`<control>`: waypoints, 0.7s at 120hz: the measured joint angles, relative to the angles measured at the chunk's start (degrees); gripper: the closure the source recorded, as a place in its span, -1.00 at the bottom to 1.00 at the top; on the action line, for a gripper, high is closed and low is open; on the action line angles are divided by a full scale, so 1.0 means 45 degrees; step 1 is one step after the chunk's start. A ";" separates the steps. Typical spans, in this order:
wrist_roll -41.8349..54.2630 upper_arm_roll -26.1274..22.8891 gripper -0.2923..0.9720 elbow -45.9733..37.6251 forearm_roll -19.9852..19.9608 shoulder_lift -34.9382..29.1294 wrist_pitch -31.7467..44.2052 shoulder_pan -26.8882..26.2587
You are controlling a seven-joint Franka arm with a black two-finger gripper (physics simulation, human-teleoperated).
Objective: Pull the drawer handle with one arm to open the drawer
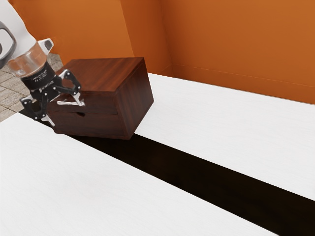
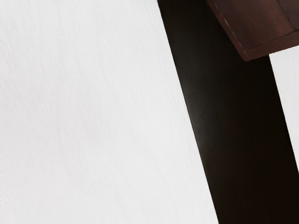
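Observation:
A dark brown wooden drawer box stands on the white table, at the far end of a dark stripe. Its front face looks flush with the box, and a small dark notch shows on it. My black gripper hangs right in front of that face, at its end toward the exterior view's left, slightly above and left of the notch. Its fingers are spread open, and one fingertip lies against the front. In the wrist view a corner of the box shows beyond my hand.
The white table is crossed diagonally by a dark stripe, also seen as the dark stripe in the wrist view. Orange walls rise close behind the box. A tiled floor lies past the table's left edge.

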 joint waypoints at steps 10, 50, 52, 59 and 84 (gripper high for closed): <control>-0.1260 -0.0242 -0.46 -0.1182 0.0437 -0.0673 0.1259 0.0683; -0.5093 -0.1668 -0.43 -0.2462 0.1578 -0.0401 0.4452 0.2969; -0.5230 -0.1663 -0.43 -0.2461 0.1597 -0.0344 0.4550 0.3021; -0.5655 -0.1635 -0.43 -0.2446 0.1645 -0.0163 0.4885 0.3116; -0.6673 -0.1209 -0.43 -0.2270 0.1742 0.0244 0.5682 0.3274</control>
